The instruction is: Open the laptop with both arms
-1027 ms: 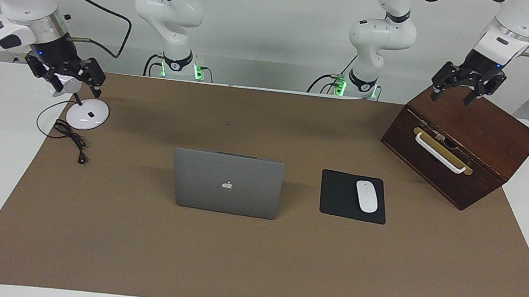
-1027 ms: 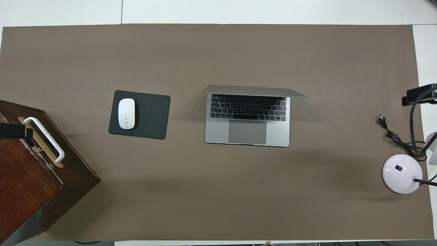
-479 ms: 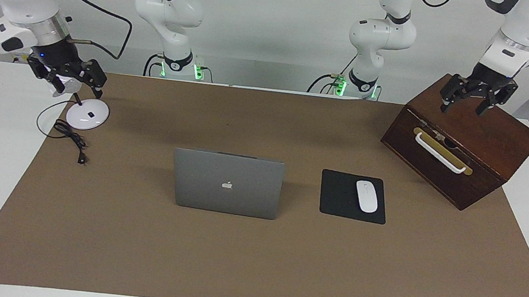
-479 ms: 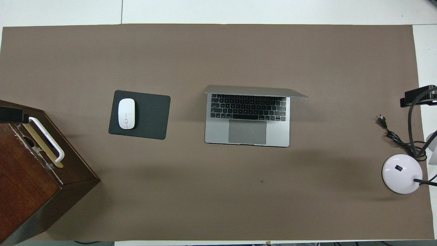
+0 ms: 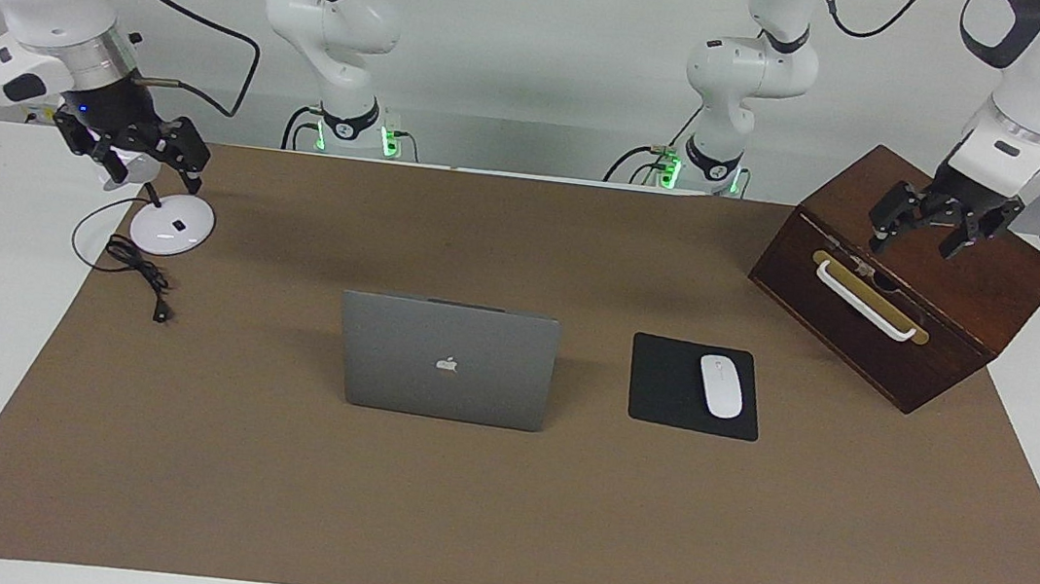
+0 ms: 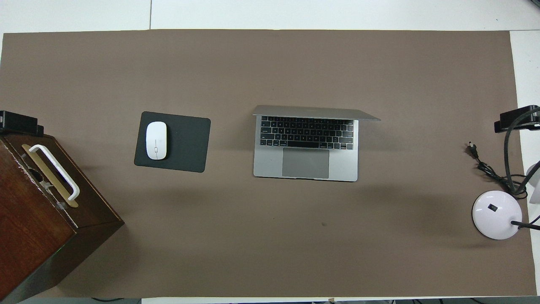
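Pincers: left pincer (image 5: 940, 232) hangs over the wooden box (image 5: 962, 284) at the left arm's end of the surface (image 5: 262, 498), fingers spread wide and holding nothing; right pincer (image 5: 130, 148) hangs over the lamp (image 5: 172, 224) at the right arm's end, fingers also apart and empty.
Laptop place: the laptop (image 5: 447, 360) sits mid-surface on the brown mat, well apart from both pincers, with the mouse pad (image 5: 671, 388) and mouse (image 5: 721, 385) beside it toward the left arm's end.
Laptop state: already open (lid standing near upright, keyboard and trackpad facing the robots, logo side facing away), so the opening looks done or close to it.
Weight and stiffness: a slim metal shell, likely stiff and moderately heavy in the base, light in the lid; the base should stay put under its own weight unless the lid is pushed hard.
Slip: smooth metal will probably slide between fingers, so a pinch on a thin edge suits better than a push on a flat face.
Fragile parts: the screen side of the lid and the hinge; force there should be gentle.
Where to hold: one pincer pressing the base by the trackpad edge, the other taking the lid's free top edge near its middle.
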Available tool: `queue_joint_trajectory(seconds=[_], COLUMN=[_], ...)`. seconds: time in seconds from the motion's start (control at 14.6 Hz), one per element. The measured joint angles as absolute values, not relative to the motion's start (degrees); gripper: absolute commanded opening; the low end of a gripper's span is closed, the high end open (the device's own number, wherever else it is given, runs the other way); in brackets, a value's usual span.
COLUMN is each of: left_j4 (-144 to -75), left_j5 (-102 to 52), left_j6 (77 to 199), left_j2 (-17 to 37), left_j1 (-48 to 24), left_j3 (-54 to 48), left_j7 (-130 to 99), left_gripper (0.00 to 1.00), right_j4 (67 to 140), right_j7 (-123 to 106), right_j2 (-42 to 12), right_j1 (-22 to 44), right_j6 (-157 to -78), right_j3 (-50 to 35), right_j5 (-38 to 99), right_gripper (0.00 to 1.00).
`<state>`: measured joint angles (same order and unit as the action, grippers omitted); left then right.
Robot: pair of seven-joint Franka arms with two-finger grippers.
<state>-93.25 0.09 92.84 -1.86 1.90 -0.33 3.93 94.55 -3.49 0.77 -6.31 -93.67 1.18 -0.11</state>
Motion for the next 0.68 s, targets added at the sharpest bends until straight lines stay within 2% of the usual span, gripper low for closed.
queue_joint_trajectory(seconds=[0.68], left_j4=[-93.8], left_j5=[0.1], left_j6=[92.4], left_j2=[-1.7], left_j1=[1.8], left_j3=[-1.0], left_j7=[4.0], left_gripper=[1.00], right_j4=[94.6], right_j7=[-3.5], right_j2=[0.8], right_j1=[-6.3], right_j6=[-93.7], right_j3=[1.2], right_j5=[-0.1], right_gripper=[1.00])
